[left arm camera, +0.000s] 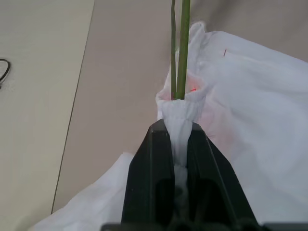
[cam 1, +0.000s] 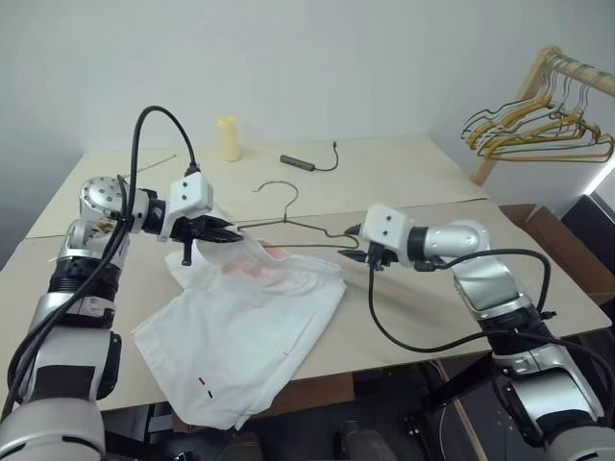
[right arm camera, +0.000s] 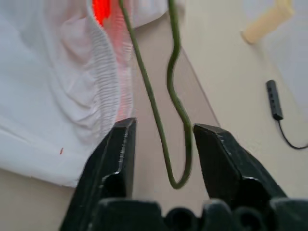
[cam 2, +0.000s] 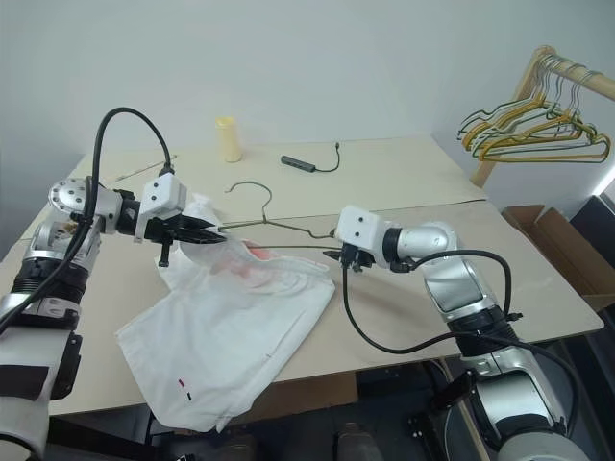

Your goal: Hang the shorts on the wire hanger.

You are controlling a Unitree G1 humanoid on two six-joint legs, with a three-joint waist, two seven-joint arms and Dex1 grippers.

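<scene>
White shorts [cam 1: 245,331] clenched by left hand [cam 1: 229,231]; right hand [right arm camera: 163,134] released around wire hanger [cam 1: 288,223].

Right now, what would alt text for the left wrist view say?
Two black fingers of the left gripper pinch the gathered waistband of the white fabric shorts, with the thin olive wire hanger running into the bunched cloth above a beige table.

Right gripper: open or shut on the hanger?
Open. The right gripper has a clear gap between its fingers; the wire hanger end sits loose there, touching neither.
</scene>
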